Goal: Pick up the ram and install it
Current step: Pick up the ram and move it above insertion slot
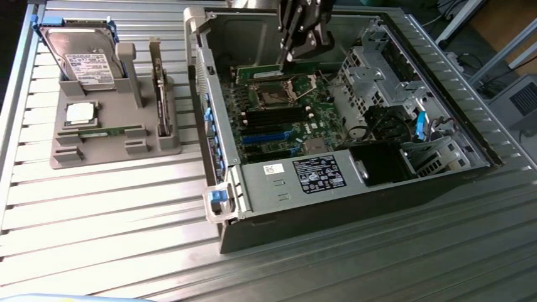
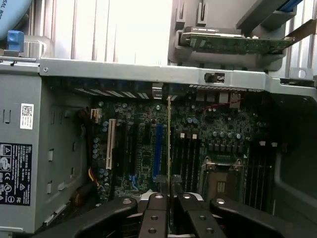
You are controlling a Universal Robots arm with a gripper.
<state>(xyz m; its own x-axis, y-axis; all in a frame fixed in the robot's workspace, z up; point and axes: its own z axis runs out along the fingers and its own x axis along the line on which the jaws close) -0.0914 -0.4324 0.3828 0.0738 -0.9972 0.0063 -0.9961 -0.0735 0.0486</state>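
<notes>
Ram (image 2: 169, 134) clamped in end effector (image 2: 169, 184), over motherboard (image 2: 223, 126)

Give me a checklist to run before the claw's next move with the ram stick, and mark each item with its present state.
1. Ram stick gripped by the claw: ok, the claw is shut on it and the stick shows edge-on between the fingers.
2. Claw above the open computer case: ok.
3. Memory slots free: ok, the black slots beside the processor socket look empty.
4. Stick lined up over one slot: cannot tell.
5. Stick seated in a slot: not ok, it hangs above the main board.
</notes>
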